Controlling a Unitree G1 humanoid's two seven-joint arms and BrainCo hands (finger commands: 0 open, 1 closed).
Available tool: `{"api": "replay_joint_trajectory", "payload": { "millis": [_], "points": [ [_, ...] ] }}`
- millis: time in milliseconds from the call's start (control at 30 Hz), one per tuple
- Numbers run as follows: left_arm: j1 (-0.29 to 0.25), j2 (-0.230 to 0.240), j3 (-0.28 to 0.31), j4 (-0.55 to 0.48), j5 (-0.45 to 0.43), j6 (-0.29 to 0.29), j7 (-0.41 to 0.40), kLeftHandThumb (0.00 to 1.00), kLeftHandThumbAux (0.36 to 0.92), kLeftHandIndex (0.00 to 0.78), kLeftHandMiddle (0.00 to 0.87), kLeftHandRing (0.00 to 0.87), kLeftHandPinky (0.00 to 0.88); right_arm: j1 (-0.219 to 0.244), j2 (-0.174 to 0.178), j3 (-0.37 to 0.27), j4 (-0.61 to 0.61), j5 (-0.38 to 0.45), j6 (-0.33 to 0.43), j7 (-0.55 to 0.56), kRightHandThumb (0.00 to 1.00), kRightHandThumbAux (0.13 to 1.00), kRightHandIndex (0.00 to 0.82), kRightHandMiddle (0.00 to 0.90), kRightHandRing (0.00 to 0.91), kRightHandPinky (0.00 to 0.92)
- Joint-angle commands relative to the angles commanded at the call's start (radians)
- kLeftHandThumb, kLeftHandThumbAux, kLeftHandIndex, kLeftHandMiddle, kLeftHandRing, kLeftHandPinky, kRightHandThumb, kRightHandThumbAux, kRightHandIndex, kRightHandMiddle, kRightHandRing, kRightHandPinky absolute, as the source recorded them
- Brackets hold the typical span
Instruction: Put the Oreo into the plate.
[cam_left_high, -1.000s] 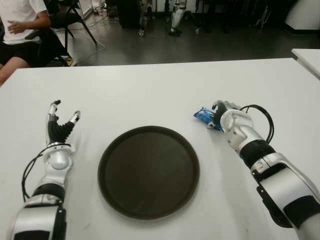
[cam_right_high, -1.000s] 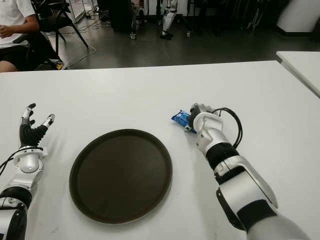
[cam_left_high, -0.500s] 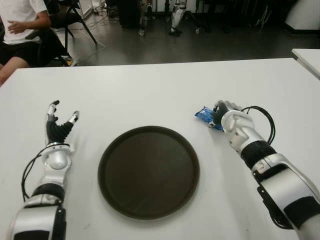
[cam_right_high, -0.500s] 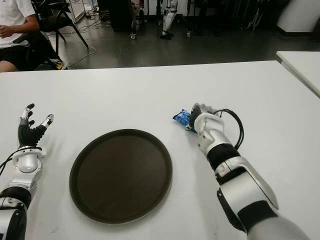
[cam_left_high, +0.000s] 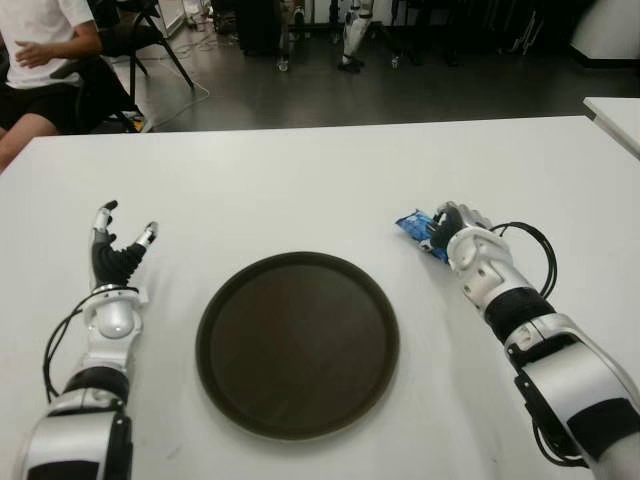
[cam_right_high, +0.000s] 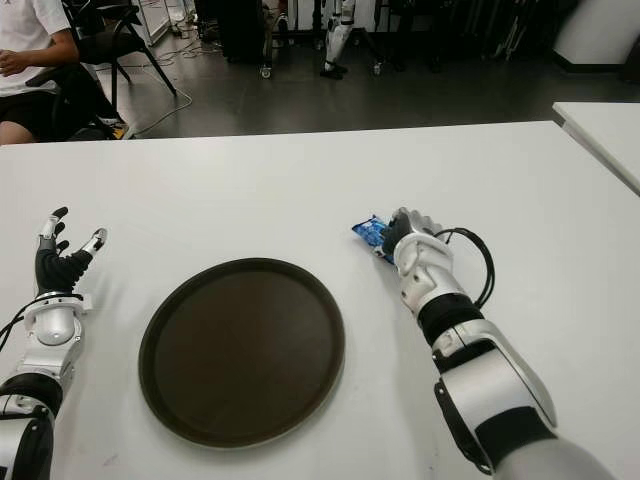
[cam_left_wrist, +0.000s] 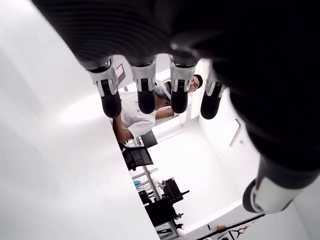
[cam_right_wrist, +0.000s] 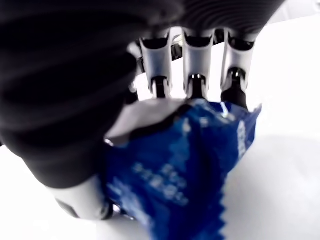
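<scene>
The Oreo (cam_left_high: 411, 222) is a small blue packet on the white table, just beyond the right rim of the round dark brown plate (cam_left_high: 297, 345). My right hand (cam_left_high: 440, 226) is curled around the packet's right end. In the right wrist view its fingers (cam_right_wrist: 194, 65) wrap over the blue wrapper (cam_right_wrist: 175, 175) and the thumb presses from the other side. The packet's left end sticks out of the grip. My left hand (cam_left_high: 121, 238) shows to the left of the plate, fingers spread and pointing up, holding nothing.
The white table (cam_left_high: 300, 190) stretches behind the plate to its far edge. A seated person (cam_left_high: 40, 60) and chairs are beyond the far left corner. Another white table's corner (cam_left_high: 615, 115) shows at the far right.
My right hand has shifted a little to the right, taking the Oreo packet with it. The left hand and the plate have not moved.
</scene>
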Motion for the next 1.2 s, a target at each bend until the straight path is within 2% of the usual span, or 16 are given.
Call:
{"api": "replay_joint_trajectory", "payload": {
  "millis": [133,233,400,533,767,1000,1200],
  "points": [
    [0.000,0.002,-0.004,0.000,0.009,-0.002,0.011,0.000,0.626,0.000,0.000,0.000,0.000,0.000,0.001,-0.005,0.006,0.009,-0.009,-0.004,0.408,0.803,0.619,0.768,0.762,0.738],
    [0.000,0.006,-0.014,-0.002,0.024,-0.005,0.028,0.000,0.610,0.000,0.000,0.000,0.000,0.001,0.001,-0.009,0.008,0.014,-0.016,-0.005,0.604,0.749,0.495,0.763,0.758,0.738],
    [0.000,0.012,-0.028,-0.001,0.046,-0.005,0.046,0.000,0.587,0.000,0.000,0.000,0.000,0.001,0.000,-0.011,0.010,0.019,-0.022,-0.005,0.684,0.727,0.445,0.764,0.758,0.733],
    [-0.001,0.016,-0.028,0.005,0.045,-0.004,0.040,0.000,0.572,0.000,0.000,0.000,0.000,0.001,0.000,-0.012,0.011,0.021,-0.028,-0.004,0.696,0.724,0.437,0.763,0.755,0.728],
    [-0.009,0.012,-0.008,0.025,0.019,0.001,0.007,0.000,0.607,0.000,0.000,0.000,0.000,0.001,-0.001,-0.012,0.019,0.023,-0.043,-0.018,0.699,0.723,0.434,0.753,0.745,0.720],
    [-0.011,0.011,-0.009,0.023,0.021,-0.009,0.017,0.000,0.609,0.000,0.000,0.000,0.000,0.002,0.001,-0.027,0.017,0.043,-0.063,-0.036,0.698,0.725,0.434,0.739,0.738,0.722],
    [-0.009,0.010,-0.006,0.024,0.017,-0.017,0.011,0.000,0.638,0.000,0.000,0.000,0.000,0.012,0.005,-0.055,0.004,0.067,-0.104,-0.061,0.698,0.725,0.435,0.751,0.751,0.735]
  ]
}}
